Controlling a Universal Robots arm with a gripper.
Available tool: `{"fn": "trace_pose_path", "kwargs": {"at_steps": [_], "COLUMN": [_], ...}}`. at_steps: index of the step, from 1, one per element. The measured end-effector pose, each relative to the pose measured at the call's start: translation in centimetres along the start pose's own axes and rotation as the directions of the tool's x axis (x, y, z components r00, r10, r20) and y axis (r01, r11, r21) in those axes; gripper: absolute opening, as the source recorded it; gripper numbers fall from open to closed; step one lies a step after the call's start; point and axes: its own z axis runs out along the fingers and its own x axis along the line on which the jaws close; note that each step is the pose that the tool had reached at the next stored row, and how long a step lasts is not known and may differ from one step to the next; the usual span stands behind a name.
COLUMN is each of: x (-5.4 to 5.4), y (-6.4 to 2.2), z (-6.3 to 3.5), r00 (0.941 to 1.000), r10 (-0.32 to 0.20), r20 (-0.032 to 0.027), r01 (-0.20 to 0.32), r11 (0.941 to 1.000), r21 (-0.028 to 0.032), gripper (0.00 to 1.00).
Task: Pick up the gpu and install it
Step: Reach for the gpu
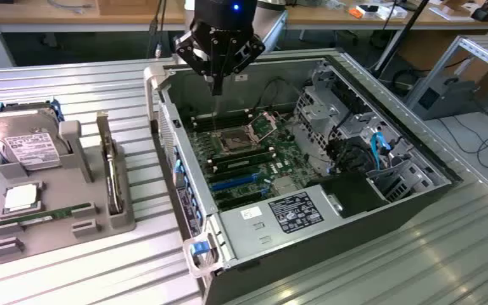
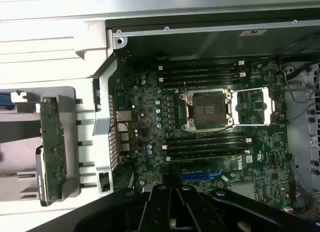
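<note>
Ribbed metal table (image 1: 74, 82) with an open computer case (image 1: 253, 238) lying on its side, and the arm poised over it.

The case lies with its motherboard (image 1: 244, 152) facing up, so its slots can be reached from above. Beside the case, on the exterior view's left, a grey holder tray (image 1: 83, 229) props the parts up for grasping. The gpu (image 1: 108, 171) stands there on edge in its slot, untouched. The arm points straight down over the case's far corner, and the gripper (image 1: 216, 82) is pinched closed on nothing.
</note>
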Motion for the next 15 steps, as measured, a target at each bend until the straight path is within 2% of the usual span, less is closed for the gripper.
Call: {"fn": "trace_pose_path", "kwargs": {"at_steps": [5, 15], "x": [0.77, 1.28], "y": [-0.06, -0.10], "z": [-0.02, -0.04], "r00": [1.0000, 1.0000], "r10": [0.000, 0.000], "r20": [0.0000, 0.0000], "r01": [0.000, 0.000], "r11": [1.0000, 1.0000], "r21": [0.0000, 0.0001], "gripper": [0.11, 0.11]}}
